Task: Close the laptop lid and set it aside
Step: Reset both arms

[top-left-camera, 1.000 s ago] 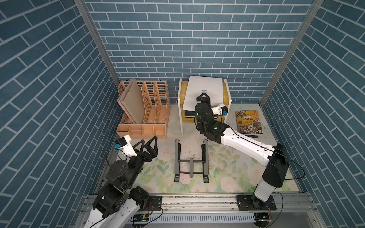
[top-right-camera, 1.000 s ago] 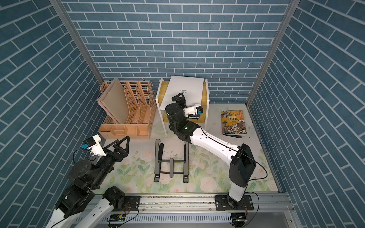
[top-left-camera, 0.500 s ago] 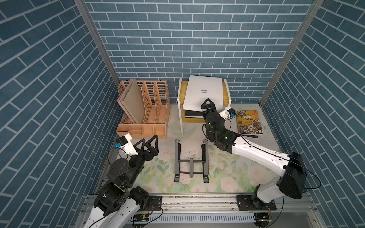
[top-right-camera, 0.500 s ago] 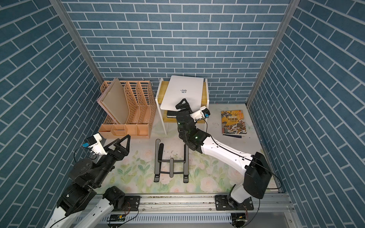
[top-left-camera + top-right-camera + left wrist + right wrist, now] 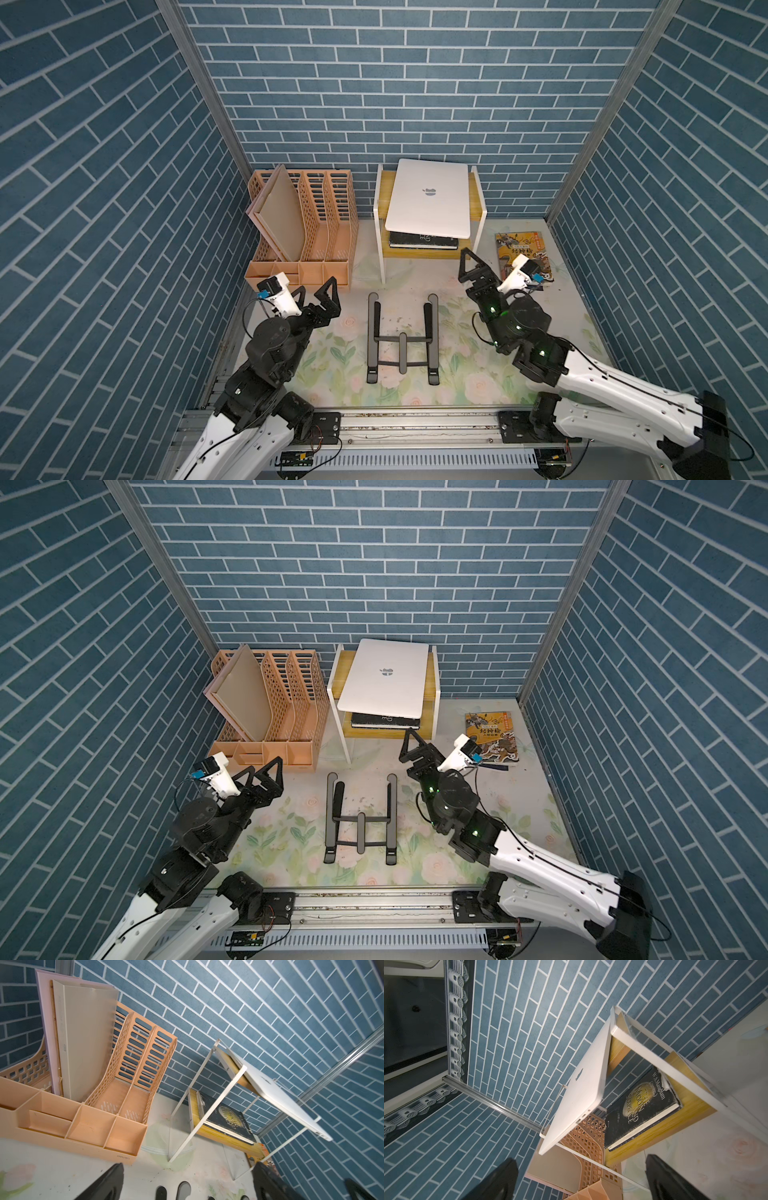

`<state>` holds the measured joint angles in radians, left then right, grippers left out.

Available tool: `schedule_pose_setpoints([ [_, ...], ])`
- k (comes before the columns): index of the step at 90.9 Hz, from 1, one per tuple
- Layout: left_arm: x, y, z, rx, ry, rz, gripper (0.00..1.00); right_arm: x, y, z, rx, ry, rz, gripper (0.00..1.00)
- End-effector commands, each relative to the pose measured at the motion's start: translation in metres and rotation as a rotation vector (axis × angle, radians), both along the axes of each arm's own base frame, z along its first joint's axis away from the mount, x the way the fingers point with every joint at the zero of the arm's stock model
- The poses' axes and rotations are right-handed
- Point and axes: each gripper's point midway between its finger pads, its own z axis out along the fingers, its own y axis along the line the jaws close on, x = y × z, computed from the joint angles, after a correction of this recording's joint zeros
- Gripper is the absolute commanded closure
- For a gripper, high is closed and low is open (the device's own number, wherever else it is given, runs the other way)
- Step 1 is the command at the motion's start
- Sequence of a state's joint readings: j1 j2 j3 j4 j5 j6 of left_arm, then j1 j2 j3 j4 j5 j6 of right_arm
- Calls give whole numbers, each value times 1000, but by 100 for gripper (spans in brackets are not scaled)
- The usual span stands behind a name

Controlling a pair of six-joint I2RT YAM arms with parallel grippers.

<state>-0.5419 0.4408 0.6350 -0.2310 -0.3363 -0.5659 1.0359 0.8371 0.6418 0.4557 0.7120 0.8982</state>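
Left claw (image 5: 318,293) and right claw (image 5: 487,270) empty, laptop (image 5: 430,199) shut.
Nearest me, both claws hang wide open either side of the black stand (image 5: 402,332), gripping nothing; farther back, I see the closed laptop lying atop the white shelf (image 5: 379,232), overhanging its front.

The laptop (image 5: 430,199) lies atop the shelf (image 5: 379,232), a book (image 5: 422,240) beneath, file rack (image 5: 328,232) left.

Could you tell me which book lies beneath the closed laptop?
The black gold-lettered book on the wooden lower shelf; the colourful illustrated book lies openly on the floral mat.
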Motion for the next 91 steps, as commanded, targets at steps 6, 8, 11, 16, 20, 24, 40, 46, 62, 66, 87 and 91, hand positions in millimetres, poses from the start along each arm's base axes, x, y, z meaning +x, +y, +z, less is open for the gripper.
schedule_pose_setpoints([
  [6,21,34,-33,156,47,260,0,-16,-38,-4,-324,-140,-103,0],
  [8,22,39,-36,168,47,293,0,-16,-44,-10,-372,-132,-130,0],
  [11,23,46,-39,183,45,341,0,-15,-54,-20,-444,-114,-180,0],
  [16,22,60,-42,193,35,433,0,-14,-71,-34,-536,-89,-262,0],
  [20,20,70,-49,215,31,497,0,-13,-82,-44,-606,-78,-315,0],
  [24,18,77,-54,234,17,543,1,-11,-93,-53,-664,-63,-370,0],
  [40,9,110,-83,270,13,726,0,6,-129,-80,-836,2,-525,0],
  [46,7,120,-97,287,29,770,1,13,-145,-90,-900,27,-592,0],
  [62,8,145,-132,377,86,835,0,29,-184,-131,-943,115,-704,0],
  [66,9,148,-136,403,85,834,0,33,-193,-140,-924,135,-715,0],
  [87,21,154,-157,410,89,804,0,60,-212,-164,-923,171,-712,0],
  [91,28,152,-156,430,93,785,1,66,-211,-166,-940,165,-700,1],
])
